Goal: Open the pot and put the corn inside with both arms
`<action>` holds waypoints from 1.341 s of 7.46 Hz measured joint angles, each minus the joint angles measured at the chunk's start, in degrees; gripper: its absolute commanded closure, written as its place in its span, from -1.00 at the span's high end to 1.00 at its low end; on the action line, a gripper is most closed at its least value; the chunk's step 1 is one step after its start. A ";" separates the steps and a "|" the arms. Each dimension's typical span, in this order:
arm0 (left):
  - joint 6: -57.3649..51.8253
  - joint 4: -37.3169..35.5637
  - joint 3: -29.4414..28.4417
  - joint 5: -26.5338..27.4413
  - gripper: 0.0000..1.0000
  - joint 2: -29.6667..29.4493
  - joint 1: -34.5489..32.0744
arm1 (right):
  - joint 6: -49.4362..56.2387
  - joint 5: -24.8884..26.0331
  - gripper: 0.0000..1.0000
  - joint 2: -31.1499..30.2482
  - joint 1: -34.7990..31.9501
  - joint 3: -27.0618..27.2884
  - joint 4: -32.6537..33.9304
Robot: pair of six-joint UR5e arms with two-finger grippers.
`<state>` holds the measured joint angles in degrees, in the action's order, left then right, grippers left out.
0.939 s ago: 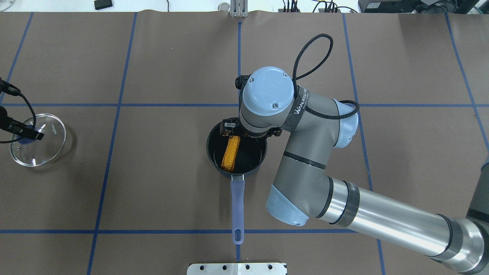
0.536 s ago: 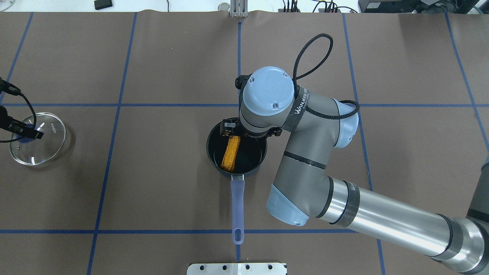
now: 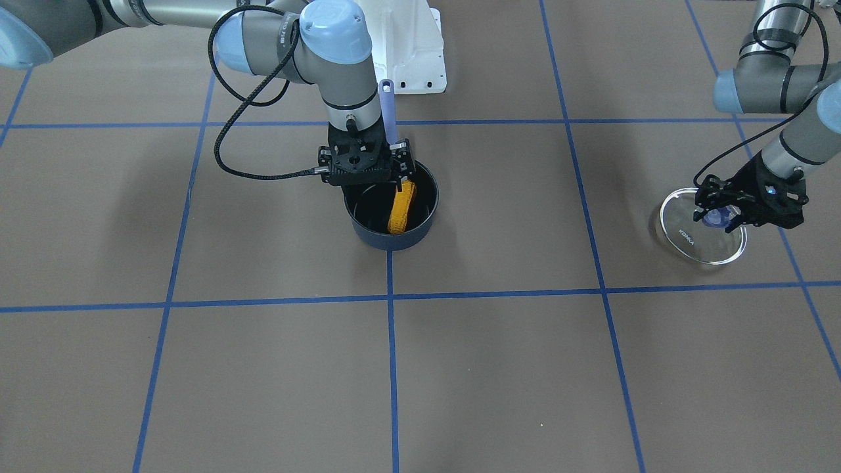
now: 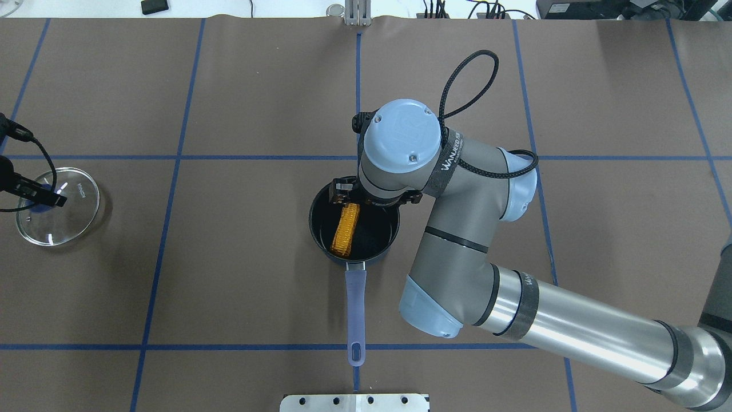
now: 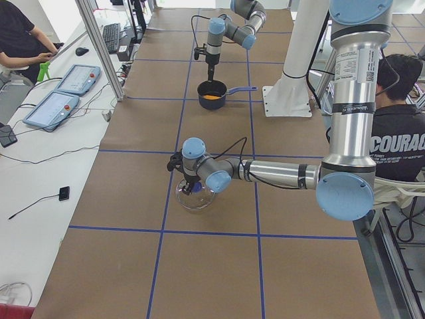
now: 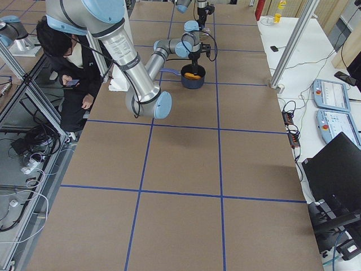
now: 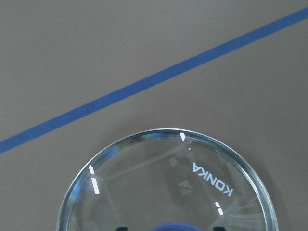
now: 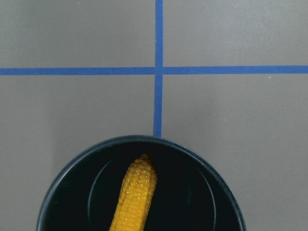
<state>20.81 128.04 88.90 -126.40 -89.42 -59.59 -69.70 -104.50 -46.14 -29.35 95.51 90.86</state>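
Note:
The dark blue pot [image 4: 378, 236] stands open mid-table with its lavender handle [image 4: 355, 309] pointing toward me. The orange-yellow corn [image 4: 346, 229] stands tilted inside it and also shows in the front view [image 3: 401, 205] and the right wrist view [image 8: 135, 192]. My right gripper [image 3: 394, 179] hangs over the pot, open and not holding the corn. The glass lid [image 4: 68, 220] is at the table's far left, low over the surface. My left gripper [image 3: 719, 215] is shut on the lid's blue knob [image 7: 171, 226].
Blue tape lines [image 4: 263, 157] grid the brown table cover. A white base plate [image 4: 354, 402] sits at the near edge, just behind the handle's tip. The right arm's cable loop [image 4: 463, 86] arches above the wrist. People sit beside the table in the side views [image 5: 398, 126].
The lid in my left gripper has hardly moved. My right arm, the corn and the pot have not moved.

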 measured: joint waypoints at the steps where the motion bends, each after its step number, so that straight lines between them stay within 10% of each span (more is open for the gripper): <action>1: -0.04 0.01 -0.15 0.01 0.33 -0.05 0.00 | 0.00 0.00 1.00 0.01 0.00 0.00 0.00; 10: -0.49 -0.72 0.01 -1.68 0.73 -1.99 -0.34 | 3.51 -1.62 1.00 -1.10 -3.94 0.45 -0.22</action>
<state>20.33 127.32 88.91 -128.08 -91.41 -59.93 -66.19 -106.12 -47.24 -33.29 95.96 90.63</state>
